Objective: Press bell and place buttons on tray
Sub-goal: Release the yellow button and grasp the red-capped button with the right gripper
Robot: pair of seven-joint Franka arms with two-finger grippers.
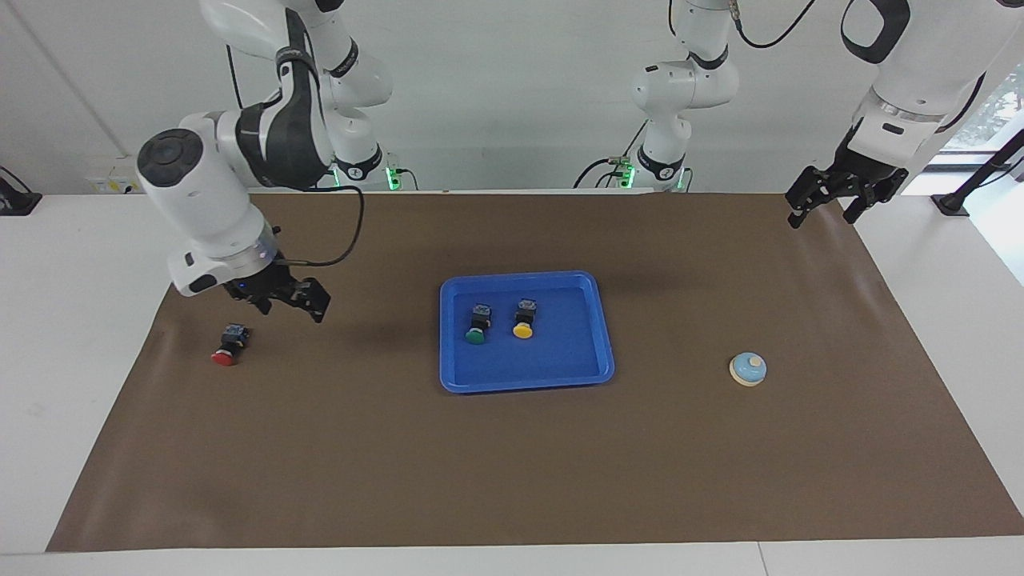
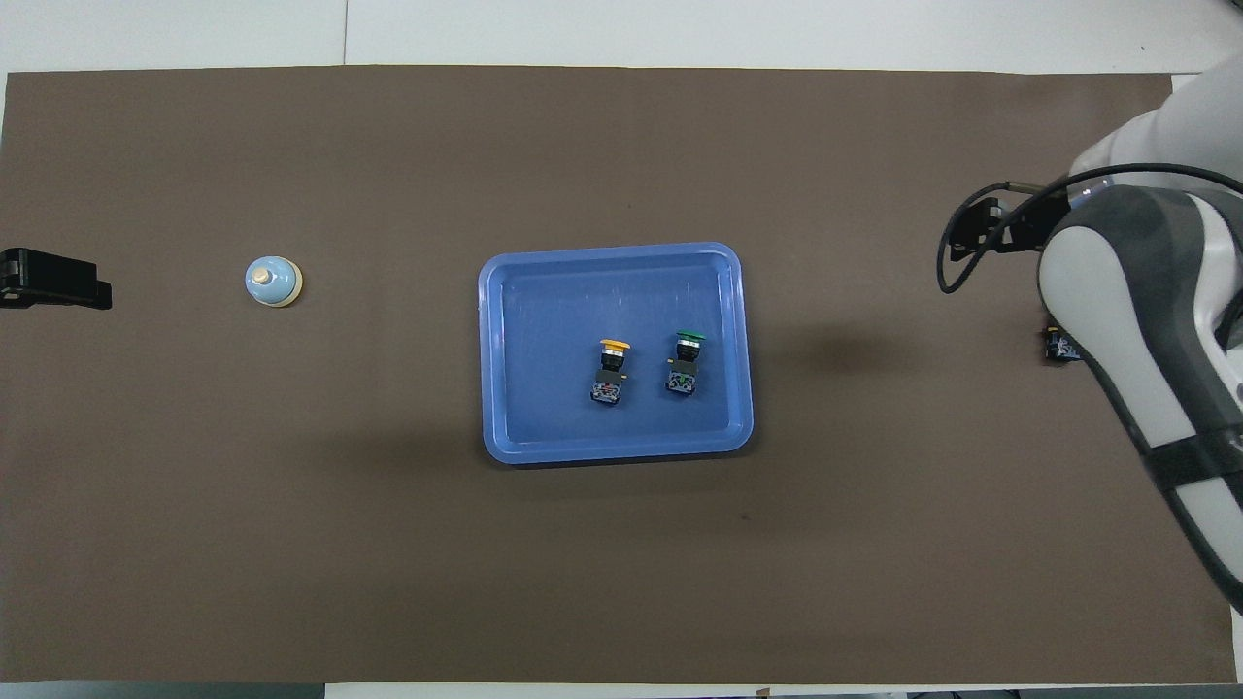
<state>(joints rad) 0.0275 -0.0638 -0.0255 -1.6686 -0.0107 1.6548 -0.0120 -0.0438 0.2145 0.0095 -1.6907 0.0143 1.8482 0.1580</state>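
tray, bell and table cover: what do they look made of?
Tray: likely molded plastic, glossy bright blue, rounded corners, faint scuffs on the floor.
Bell: smooth pale blue dome, cream knob and rim; painted metal or plastic, cannot tell which.
Table cover: matte brown sheet, slight ripples at its edges; paper or thin vinyl.

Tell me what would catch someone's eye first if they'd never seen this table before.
Probably the bright blue tray in the middle of the brown mat, with the green button and yellow button lying side by side in it. Next, the right gripper, open, hanging over the mat near the red button at the right arm's end. The pale blue bell sits alone toward the left arm's end, where the left gripper waits, open.
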